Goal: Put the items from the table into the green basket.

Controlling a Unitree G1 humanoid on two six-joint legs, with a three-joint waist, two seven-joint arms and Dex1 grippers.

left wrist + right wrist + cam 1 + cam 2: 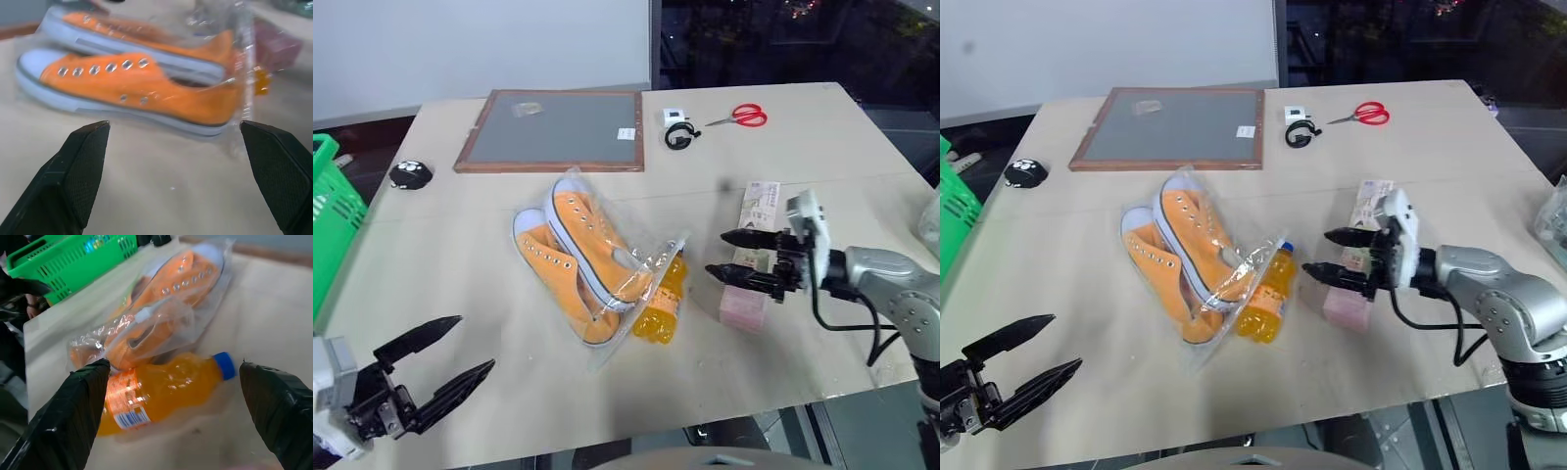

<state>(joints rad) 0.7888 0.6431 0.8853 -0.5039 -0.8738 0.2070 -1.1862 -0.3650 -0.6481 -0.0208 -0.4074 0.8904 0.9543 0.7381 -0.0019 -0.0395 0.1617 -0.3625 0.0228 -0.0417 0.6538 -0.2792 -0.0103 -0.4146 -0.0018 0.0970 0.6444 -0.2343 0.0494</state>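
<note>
The right claw (pixel 1332 257) hangs released, its two black fingers spread wide and pointing sideways toward the small orange drink bottle (pixel 1265 296), which lies on its side on the table (pixel 1449 166) with its blue cap toward the far edge. That bottle looks light but round and smooth, so I'd expect it to roll or squirt out of a pinch; across the middle of the body, near the label, seems the safest hold. Just under the right claw lies the tall pink-and-green carton (pixel 1351 304), flat on the table; it looks stiff and light, best taken across its narrow sides. Touching the bottle is the pair of orange canvas sneakers in a clear plastic bag (pixel 1185 259). The bag is loose, crinkly and slippery, the shoes soft and bulky, so a hold on plastic alone would probably slide; clamping through the bag onto a rubber sole seems firmer. The left claw (pixel 450 357) is also released, wide apart, low at the near edge and facing the sneakers. The green basket (pixel 333 211) sits off the table's left side, well apart from all three items.
</note>
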